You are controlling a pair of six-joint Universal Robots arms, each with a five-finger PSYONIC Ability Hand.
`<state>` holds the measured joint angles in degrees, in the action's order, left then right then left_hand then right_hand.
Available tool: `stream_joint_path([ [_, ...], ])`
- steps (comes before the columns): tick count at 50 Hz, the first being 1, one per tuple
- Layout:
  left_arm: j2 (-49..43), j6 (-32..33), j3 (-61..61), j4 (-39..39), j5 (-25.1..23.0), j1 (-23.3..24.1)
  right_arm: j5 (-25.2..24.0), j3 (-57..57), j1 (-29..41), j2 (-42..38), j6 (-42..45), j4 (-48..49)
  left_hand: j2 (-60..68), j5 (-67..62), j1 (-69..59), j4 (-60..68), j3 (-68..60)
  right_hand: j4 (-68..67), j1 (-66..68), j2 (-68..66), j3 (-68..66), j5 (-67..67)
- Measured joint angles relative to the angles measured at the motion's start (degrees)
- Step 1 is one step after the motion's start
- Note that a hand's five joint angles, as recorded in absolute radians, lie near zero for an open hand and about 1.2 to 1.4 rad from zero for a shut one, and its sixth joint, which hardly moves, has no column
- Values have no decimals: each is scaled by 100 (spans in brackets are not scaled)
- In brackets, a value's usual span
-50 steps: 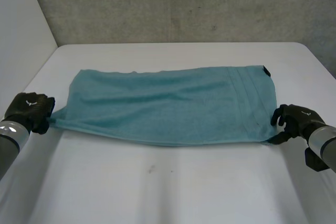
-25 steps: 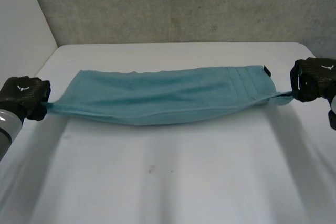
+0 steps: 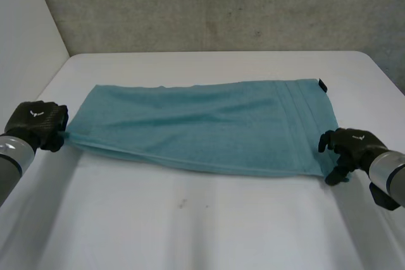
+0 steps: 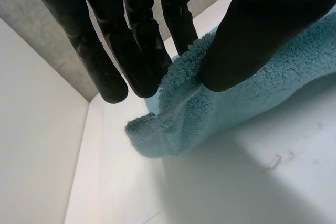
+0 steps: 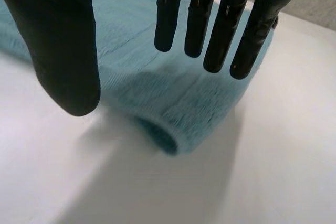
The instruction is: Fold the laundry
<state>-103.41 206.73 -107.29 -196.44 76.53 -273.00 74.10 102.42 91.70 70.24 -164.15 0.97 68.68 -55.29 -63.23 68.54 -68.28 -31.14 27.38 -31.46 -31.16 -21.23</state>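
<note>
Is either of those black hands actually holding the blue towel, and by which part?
The left hand pinches the towel by its near left corner, between thumb and fingers. The right hand is open over the near right corner, holding nothing.

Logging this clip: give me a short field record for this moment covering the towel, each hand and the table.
towel: teal, spread lengthwise across the table, its near left corner raised off the surface
left hand: at the towel's near left corner, fingers and thumb pinching the corner
right hand: by the towel's near right corner, fingers straight and spread, holding nothing
table: white, bare in front of the towel
</note>
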Motion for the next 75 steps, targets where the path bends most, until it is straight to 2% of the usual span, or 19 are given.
stream_joint_path([
  [19,-310,9,167,-45,11,-41,-191,709,-95,207,192,883,1,0,0,0,0,233,-184,249,220,242],
  [35,-411,9,290,-61,17,-89,-97,278,-106,-466,374,1193,2,0,0,0,0,-414,265,-375,-406,-295],
  [38,-419,8,294,-61,17,-95,-74,189,-107,-578,394,1202,2,0,0,1,0,-765,599,-723,-775,-631],
  [39,-421,8,295,-61,17,-96,-69,172,-109,-601,397,1207,2,0,0,0,0,-1280,1092,-1245,-1286,-1127],
  [40,-426,10,295,-61,17,-96,-49,123,-123,-649,407,1238,2,0,0,1,0,-3039,2499,-3092,-3010,-2837],
  [45,-426,14,294,-37,19,-96,-9,86,-161,-559,412,1391,2,0,0,0,0,-3693,2833,-3583,-3640,-3467],
  [48,-403,14,287,-6,16,-90,57,61,-207,-148,406,1518,3,0,0,1,0,-3712,2833,-3583,-3648,-3467],
  [50,-350,11,271,34,13,-76,118,-36,-256,498,392,1543,3,0,0,0,0,-3718,2833,-3583,-3648,-3468],
  [53,-172,9,239,152,8,-64,142,-249,-297,1114,411,1303,3,0,0,0,0,-3718,2833,-3583,-3648,-3468],
  [56,13,7,218,314,4,-63,123,-496,-322,1377,488,853,3,0,0,0,0,-3718,2833,-3583,-3648,-3468],
  [61,451,15,186,940,1,-69,49,-1089,-358,1507,1018,-575,3,0,0,0,0,-3717,2833,-3583,-3648,-3468],
  [63,595,47,159,1298,1,-65,54,-1409,-365,1406,1847,-1718,3,0,0,1,0,-3719,2833,-3583,-3648,-3491],
  [67,695,229,82,1849,-2,-48,143,-1606,-360,1206,2985,-2823,3,0,0,1,0,-3718,2833,-3583,-3649,-3502],
  [71,475,628,22,2104,11,-24,282,-1614,-338,772,3602,-3175,3,0,0,1,0,-3719,2833,-3583,-3649,-3520],
  [75,10,966,121,2016,120,13,438,-1634,-318,107,3716,-3001,3,0,0,1,0,-3718,2833,-3583,-3649,-3523],
])
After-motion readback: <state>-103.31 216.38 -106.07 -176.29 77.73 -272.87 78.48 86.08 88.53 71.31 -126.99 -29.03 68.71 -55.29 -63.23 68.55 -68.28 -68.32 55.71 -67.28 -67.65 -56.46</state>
